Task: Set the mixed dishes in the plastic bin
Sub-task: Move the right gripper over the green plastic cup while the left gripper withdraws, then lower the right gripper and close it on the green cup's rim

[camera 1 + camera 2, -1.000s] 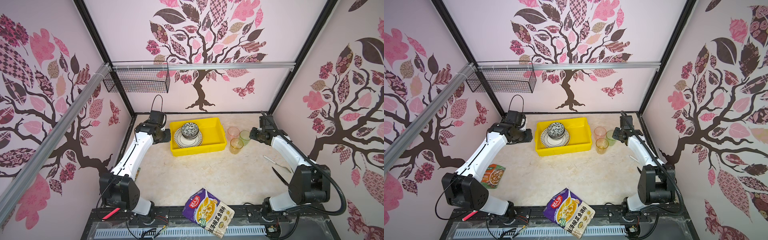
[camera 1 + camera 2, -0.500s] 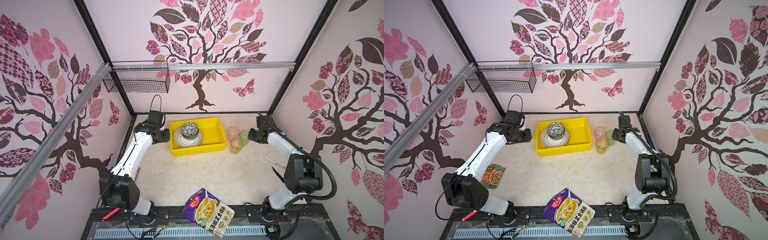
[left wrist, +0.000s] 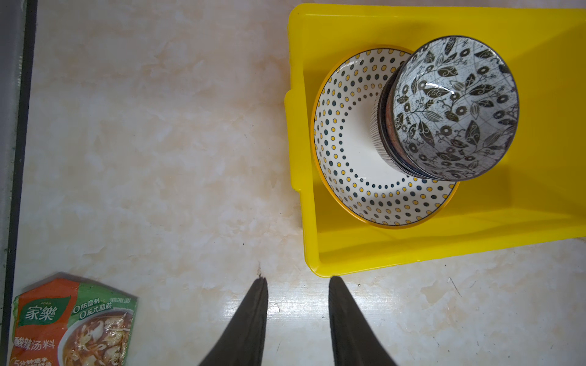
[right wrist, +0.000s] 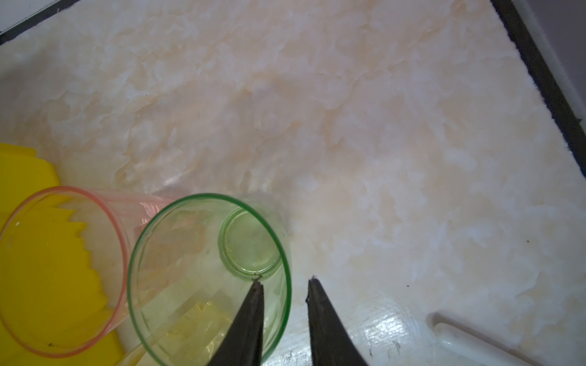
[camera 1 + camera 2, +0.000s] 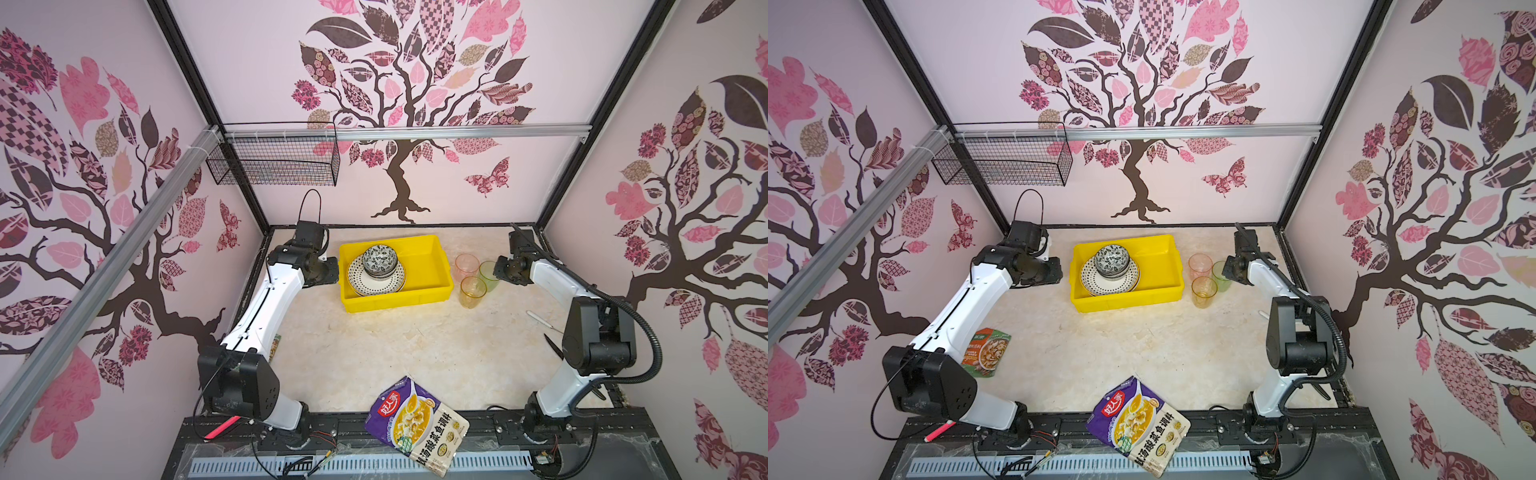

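The yellow plastic bin [image 5: 428, 266] [image 3: 539, 38] holds a dotted plate [image 5: 361, 282] [image 3: 342, 152] with a stack of patterned bowls [image 5: 379, 257] [image 3: 453, 107] on it. To the right of the bin, pink [image 5: 466, 266], green [image 5: 488, 274] and amber [image 5: 472, 291] tumblers stand upright on the table. My right gripper [image 4: 283, 282] straddles the wall of the green tumbler [image 4: 190, 253]: one finger is inside, one outside, and a gap still shows. The pink tumbler [image 4: 47, 269] stands right beside it. My left gripper [image 3: 298, 279] hangs open and empty over the table by the bin's corner.
A purple food pouch [image 5: 415, 424] lies at the front edge. A green-orange seasoning packet [image 5: 986, 353] [image 3: 73, 323] lies by the left arm. A white utensil [image 5: 540, 320] [image 4: 475, 339] lies near the right arm. A wire basket [image 5: 274, 162] hangs on the back rail.
My right gripper has come in onto the green tumbler's rim and its jaws have narrowed. The left arm, bin and dishes have not moved.
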Controlling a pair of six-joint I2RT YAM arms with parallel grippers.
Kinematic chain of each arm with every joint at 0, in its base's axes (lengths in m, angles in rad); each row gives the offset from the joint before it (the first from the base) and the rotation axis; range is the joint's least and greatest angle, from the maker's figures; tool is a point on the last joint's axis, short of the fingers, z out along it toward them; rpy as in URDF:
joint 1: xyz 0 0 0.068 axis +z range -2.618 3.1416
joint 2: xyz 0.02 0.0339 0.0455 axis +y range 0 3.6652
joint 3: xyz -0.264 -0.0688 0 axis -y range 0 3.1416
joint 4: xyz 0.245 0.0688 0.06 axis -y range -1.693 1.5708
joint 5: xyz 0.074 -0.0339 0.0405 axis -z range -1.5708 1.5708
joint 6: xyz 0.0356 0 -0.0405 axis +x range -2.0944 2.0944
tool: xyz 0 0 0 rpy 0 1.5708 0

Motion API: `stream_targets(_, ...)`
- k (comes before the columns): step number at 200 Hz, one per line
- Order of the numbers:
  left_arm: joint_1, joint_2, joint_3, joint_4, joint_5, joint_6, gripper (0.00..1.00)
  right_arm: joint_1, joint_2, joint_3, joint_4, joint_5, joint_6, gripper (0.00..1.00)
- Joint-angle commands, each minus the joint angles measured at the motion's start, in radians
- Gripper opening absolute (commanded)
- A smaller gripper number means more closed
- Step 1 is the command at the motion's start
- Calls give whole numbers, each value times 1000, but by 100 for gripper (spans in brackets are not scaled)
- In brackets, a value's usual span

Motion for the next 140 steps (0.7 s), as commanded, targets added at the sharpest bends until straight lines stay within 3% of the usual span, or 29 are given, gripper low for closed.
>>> stream_targets(1,6,-5,7,2,12,6,36,-4,31,40,-10,10,-13,27)
stream_targets(58,8,-13,6,-5,3,8,36,-5,57,42,-10,-12,-12,22)
stream_targets(140,9,-26,-4,-8,0,6,36,-4,41,74,-71,34,-46,2)
